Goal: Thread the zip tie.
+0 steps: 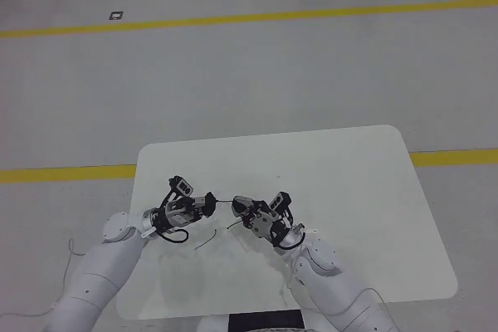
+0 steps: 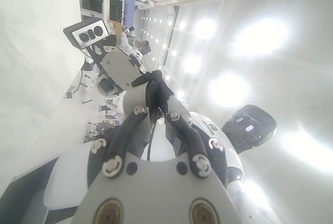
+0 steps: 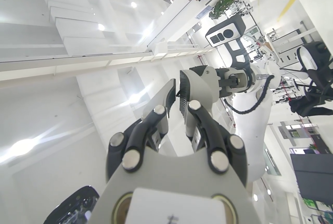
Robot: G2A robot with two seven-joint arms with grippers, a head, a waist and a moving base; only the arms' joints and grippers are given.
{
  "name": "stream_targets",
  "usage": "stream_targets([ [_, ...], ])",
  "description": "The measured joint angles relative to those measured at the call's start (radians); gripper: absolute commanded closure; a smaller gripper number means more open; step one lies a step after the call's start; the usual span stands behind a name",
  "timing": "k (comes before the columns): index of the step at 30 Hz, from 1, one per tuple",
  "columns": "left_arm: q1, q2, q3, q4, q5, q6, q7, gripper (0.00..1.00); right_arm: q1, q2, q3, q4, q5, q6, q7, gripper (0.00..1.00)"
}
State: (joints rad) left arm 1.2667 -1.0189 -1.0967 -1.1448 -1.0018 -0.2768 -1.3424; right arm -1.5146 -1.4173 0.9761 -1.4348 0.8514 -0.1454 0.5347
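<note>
Logged left tool [image 1: 209, 202] and right tool [image 1: 237, 205] over the left-middle part of the bench [image 1: 357, 191], facing each other tip to tip, close but apart. Found zip tie [image 2: 152, 131] pinched in left tool, running back between its fingers [image 2: 179, 105] toward the palm, front end out toward right tool. Noted one floor stripe [image 1: 232, 18] well behind bench, second stripe [image 1: 58, 174] passing under its far part.
</note>
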Motion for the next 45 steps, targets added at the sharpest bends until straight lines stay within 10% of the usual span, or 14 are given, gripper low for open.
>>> stream_targets([
  [38, 0.000, 0.000, 0.000, 0.000, 0.000, 0.000, 0.000, 1.00, -0.034, 0.012, 0.050, -0.021, 0.004, -0.034, 0.016, 0.98],
  [39, 0.000, 0.000, 0.000, 0.000, 0.000, 0.000, 0.000, 1.00, -0.040, 0.014, 0.056, -0.025, -0.003, -0.038, 0.017, 0.64],
  [40, 0.000, 0.000, 0.000, 0.000, 0.000, 0.000, 0.000, 1.00, -0.045, 0.016, 0.061, -0.028, -0.009, -0.042, 0.017, 0.53],
  [41, 0.000, 0.000, 0.000, 0.000, 0.000, 0.000, 0.000, 1.00, -0.050, 0.018, 0.067, -0.031, -0.015, -0.047, 0.017, 0.14],
  [45, 0.000, 0.000, 0.000, 0.000, 0.000, 0.000, 0.000, 1.00, -0.086, 0.029, 0.112, -0.057, -0.020, -0.072, 0.021, 0.00],
])
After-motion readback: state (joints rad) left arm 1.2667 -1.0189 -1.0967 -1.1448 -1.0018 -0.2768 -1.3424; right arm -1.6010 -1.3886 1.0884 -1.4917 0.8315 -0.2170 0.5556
